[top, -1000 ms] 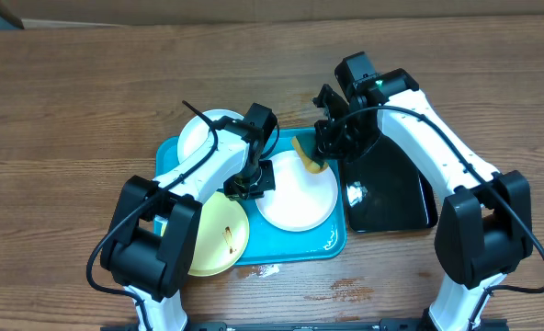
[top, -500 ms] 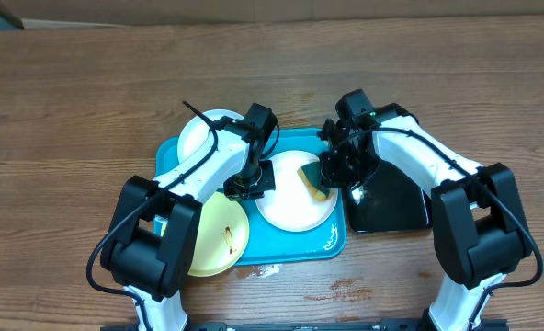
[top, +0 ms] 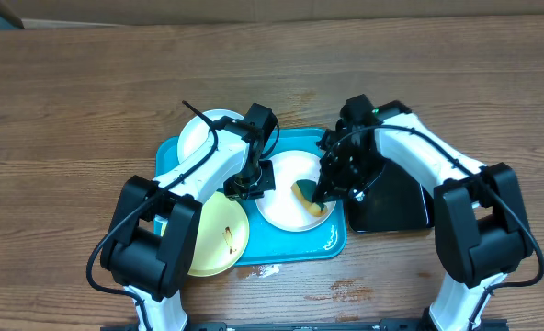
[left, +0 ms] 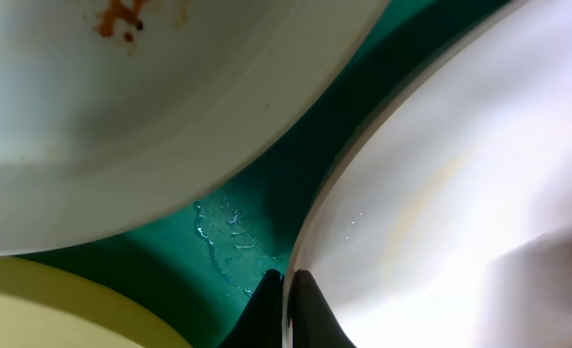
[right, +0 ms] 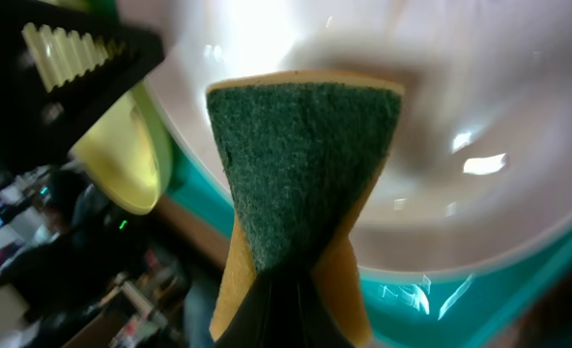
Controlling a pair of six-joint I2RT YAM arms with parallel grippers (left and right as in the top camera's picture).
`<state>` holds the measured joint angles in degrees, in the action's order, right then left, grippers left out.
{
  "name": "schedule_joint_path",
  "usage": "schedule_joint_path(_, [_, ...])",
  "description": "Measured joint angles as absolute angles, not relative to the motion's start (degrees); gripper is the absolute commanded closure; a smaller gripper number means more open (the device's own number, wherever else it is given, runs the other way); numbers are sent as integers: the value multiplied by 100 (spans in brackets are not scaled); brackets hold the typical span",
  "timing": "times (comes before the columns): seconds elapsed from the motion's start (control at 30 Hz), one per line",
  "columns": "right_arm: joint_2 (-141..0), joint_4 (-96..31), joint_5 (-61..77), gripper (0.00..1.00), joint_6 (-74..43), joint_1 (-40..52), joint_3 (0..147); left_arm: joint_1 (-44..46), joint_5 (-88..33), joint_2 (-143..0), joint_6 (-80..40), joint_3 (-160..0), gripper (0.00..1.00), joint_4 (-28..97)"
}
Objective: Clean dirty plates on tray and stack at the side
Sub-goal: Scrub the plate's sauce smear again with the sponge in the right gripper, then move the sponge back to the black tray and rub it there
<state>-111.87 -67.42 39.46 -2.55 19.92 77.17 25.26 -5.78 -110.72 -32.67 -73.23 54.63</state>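
Two grips: your right gripper (top: 322, 190) pinches the sponge (top: 305, 196) near-right on the white plate (top: 286, 171); left gripper (top: 255, 183) clamps its left rim.

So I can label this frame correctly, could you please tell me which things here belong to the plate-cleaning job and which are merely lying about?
In the job: front white plate, back white plate, yellow plate, blue tray, sponge in the right gripper, left gripper pinching the front plate's rim.
Lying about: black tray, beside the blue tray.

No readable text, labels or numbers anywhere
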Motion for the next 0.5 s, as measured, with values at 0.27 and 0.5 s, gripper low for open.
schedule_joint_path(0.27, [-11192, -7780, 4069, 96, 178, 1125, 9067, 2526, -576, -11072, -3267, -7323, 91, 5465])
schedule_joint_path(0.5, [-11192, -7465, 2681, 96, -56, 674, 9059, 2526, -576, -11072, -3264, -7323, 90, 5489])
